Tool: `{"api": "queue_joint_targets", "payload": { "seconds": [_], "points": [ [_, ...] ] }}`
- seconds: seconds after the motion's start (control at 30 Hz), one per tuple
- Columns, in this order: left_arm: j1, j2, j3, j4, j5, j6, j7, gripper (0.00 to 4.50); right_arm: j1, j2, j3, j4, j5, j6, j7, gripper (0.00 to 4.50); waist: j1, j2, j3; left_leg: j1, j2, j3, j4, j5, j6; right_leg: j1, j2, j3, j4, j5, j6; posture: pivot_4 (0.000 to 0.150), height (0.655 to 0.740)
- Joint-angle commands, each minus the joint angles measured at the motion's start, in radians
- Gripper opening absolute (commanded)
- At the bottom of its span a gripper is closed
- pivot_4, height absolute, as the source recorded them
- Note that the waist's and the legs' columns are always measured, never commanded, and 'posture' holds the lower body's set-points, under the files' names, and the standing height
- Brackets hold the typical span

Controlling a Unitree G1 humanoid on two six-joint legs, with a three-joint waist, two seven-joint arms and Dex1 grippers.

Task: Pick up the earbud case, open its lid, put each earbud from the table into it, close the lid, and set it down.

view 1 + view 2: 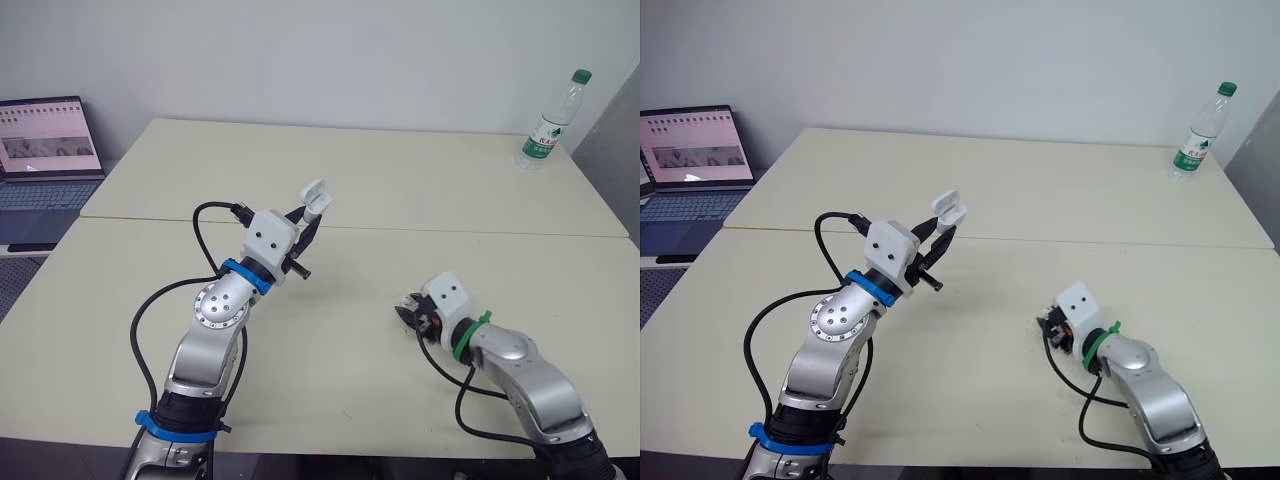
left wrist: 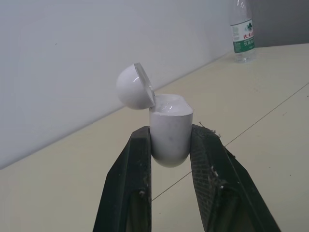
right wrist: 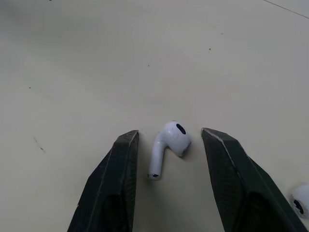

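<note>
You are facing bare table (image 3: 72, 58) around the right gripper (image 3: 170, 131), with an earbud (image 3: 300, 199) lying just outside one finger (image 3: 236, 183)

Head overlooks table (image 1: 400, 180); wrists seemingly close.

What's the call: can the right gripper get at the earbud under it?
Likely yes. The right gripper is open, its fingers either side of the earbud on the table, nothing else between them. A second earbud lies off to one side.

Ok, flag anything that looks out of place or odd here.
Nothing stands out. The left claw grips the earbud case with its lid open; one earbud lies on the table between the fingers of the open right claw, a second earbud nearby. The bottle stands upright.
</note>
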Motion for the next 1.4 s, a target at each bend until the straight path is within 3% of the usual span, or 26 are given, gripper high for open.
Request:
{"api": "queue_joint_targets", "payload": {
  "seconds": [0.03,0.1,0.23,0.33,0.53,0.67,0.77,0.87,0.97,1.17,1.4],
  "points": [
    [-0.01,0.002,0.022,-0.033,-0.008,-0.009,0.01,0.75,-0.008,-0.009,-0.001,0.007,-0.012,-0.021,0.004,0.84,0.0,0.0,0.0,0.0,0.0,0.0,0.0,0.0,0.0,0.0,0.0,0.0,0.0,0.0,0.0,0.15,0.74],
    [-0.012,0.001,0.022,-0.03,-0.007,-0.011,0.01,0.75,-0.012,-0.011,0.002,0.017,-0.015,-0.032,0.008,0.45,0.0,0.0,0.0,0.0,0.0,0.0,0.0,0.0,0.0,0.0,0.0,0.0,0.0,0.0,0.0,0.15,0.74],
    [-0.014,-0.003,0.019,-0.026,-0.007,-0.013,0.012,0.75,-0.028,-0.027,-0.015,0.048,-0.012,-0.059,0.026,0.45,0.0,0.0,0.0,0.0,0.0,0.0,0.0,0.0,0.0,0.0,0.0,0.0,0.0,0.0,0.0,0.15,0.74],
    [-0.012,-0.007,0.015,-0.024,-0.006,-0.016,0.012,0.75,-0.048,-0.098,-0.047,0.041,0.041,-0.078,0.134,0.45,0.0,0.0,0.0,0.0,0.0,0.0,0.0,0.0,0.0,0.0,0.0,0.0,0.0,0.0,0.0,0.15,0.74],
    [-0.015,-0.012,0.016,0.002,-0.012,-0.055,0.006,0.75,-0.149,-0.451,-0.145,0.104,0.189,-0.162,0.59,0.45,0.001,0.0,0.0,0.0,-0.001,0.001,0.001,0.0,0.0,0.001,0.0,0.001,-0.001,0.0,0.001,0.15,0.74],
    [-0.026,-0.013,0.018,0.03,-0.023,-0.09,-0.004,0.75,-0.188,-0.671,-0.125,0.343,0.11,-0.379,0.828,0.45,0.001,0.0,0.0,0.001,0.0,0.0,0.001,0.0,0.0,0.002,0.0,0.0,-0.001,0.0,0.001,0.15,0.74],
    [-0.031,-0.017,0.012,0.045,-0.027,-0.107,-0.005,0.75,-0.216,-0.753,-0.082,0.561,0.007,-0.63,0.921,0.45,0.001,0.0,0.0,0.001,0.0,0.001,0.001,0.0,0.0,0.002,0.0,0.001,-0.001,0.0,0.0,0.15,0.74],
    [-0.027,-0.027,-0.001,0.058,-0.021,-0.126,0.001,0.75,-0.249,-0.783,-0.035,0.766,-0.097,-0.881,0.963,0.45,0.001,0.0,0.0,0.002,0.0,0.003,0.001,0.0,0.0,0.002,0.0,0.002,-0.001,0.0,0.0,0.15,0.74],
    [-0.019,-0.045,-0.016,0.055,-0.013,-0.137,0.007,0.75,-0.29,-0.791,0.0,0.907,-0.164,-0.98,0.989,0.45,-0.002,0.0,0.0,0.003,0.0,0.005,0.0,0.0,0.0,0.002,0.0,0.004,-0.001,0.001,0.0,0.15,0.74],
    [-0.011,-0.05,-0.028,0.061,0.007,-0.159,0.009,0.75,-0.344,-0.806,0.036,1.061,-0.24,-1.065,1.039,0.45,-0.002,0.001,0.0,0.005,0.0,0.007,0.001,0.0,0.0,0.002,0.0,0.007,0.0,0.001,0.0,0.15,0.74],
    [-0.022,-0.048,-0.019,0.075,0.011,-0.165,0.011,0.75,-0.342,-0.784,0.04,1.109,-0.277,-1.082,1.009,0.45,-0.002,0.001,0.0,0.005,0.0,0.007,0.001,0.0,0.0,0.002,-0.001,0.007,0.0,0.001,0.0,0.15,0.74]
  ]
}}
